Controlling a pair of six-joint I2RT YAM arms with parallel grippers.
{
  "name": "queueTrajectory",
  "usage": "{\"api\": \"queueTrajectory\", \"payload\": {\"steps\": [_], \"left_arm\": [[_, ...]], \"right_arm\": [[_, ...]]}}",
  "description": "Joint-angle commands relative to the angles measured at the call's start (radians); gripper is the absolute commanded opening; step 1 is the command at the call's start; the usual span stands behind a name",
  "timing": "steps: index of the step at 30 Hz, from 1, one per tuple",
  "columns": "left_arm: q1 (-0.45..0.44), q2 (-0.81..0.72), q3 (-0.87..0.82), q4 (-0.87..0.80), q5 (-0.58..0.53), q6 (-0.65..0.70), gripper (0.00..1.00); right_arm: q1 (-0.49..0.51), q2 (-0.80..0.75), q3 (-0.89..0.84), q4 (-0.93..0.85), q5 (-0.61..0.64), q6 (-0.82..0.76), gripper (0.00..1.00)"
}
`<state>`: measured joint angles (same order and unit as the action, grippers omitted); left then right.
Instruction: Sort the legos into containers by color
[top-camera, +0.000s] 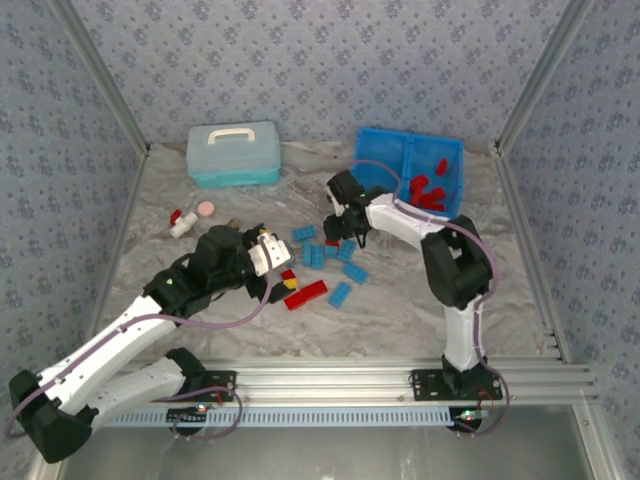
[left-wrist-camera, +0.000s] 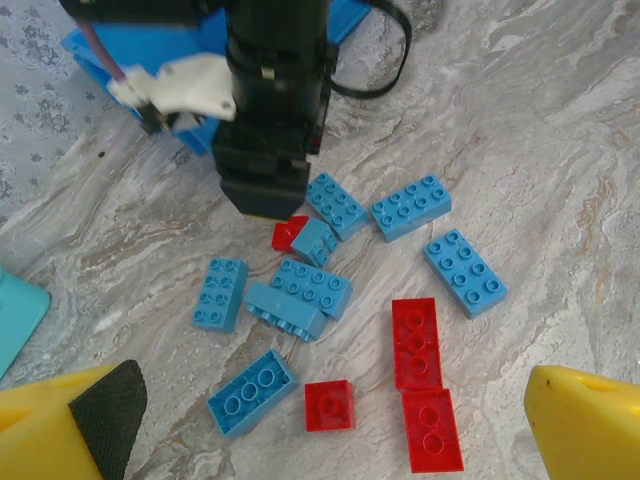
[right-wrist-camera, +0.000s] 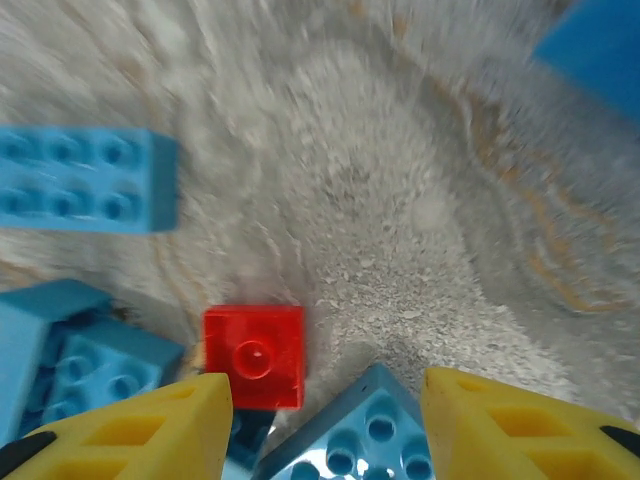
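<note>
Blue and red legos (top-camera: 316, 255) lie scattered mid-table. My right gripper (top-camera: 336, 238) hangs low over the pile's far end, open. A blue brick's corner (right-wrist-camera: 385, 430) sits between its yellow fingers (right-wrist-camera: 140, 430) with gaps on both sides, and a small red brick (right-wrist-camera: 255, 355) lies just ahead of the left finger. My left gripper (left-wrist-camera: 330, 430) is wide open above a small red brick (left-wrist-camera: 329, 405), beside two longer red ones (left-wrist-camera: 416, 342). The blue tray (top-camera: 385, 135) stands at the back right, with several red bricks (top-camera: 425, 190) in its right compartment.
A pale turquoise case with a white handle (top-camera: 234, 153) stands at the back left. A red-and-white capped item (top-camera: 180, 222) and a pink disc (top-camera: 205, 209) lie in front of it. The right arm's black wrist (left-wrist-camera: 270, 110) looms over the pile's far side.
</note>
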<state>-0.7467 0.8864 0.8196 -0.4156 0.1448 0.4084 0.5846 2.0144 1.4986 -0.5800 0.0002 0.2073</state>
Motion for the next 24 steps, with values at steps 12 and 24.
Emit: {"api": "queueTrajectory", "payload": {"steps": [12,24], "left_arm": [[-0.006,0.008,0.013,-0.006,0.009,0.01,0.99],[-0.006,0.009,0.015,-0.01,0.007,0.01,0.99]], "right_arm": [[0.033,0.091,0.121,-0.101,-0.031,-0.019,0.57],[0.063,0.162,0.132,-0.158,-0.006,-0.027,0.57]]}}
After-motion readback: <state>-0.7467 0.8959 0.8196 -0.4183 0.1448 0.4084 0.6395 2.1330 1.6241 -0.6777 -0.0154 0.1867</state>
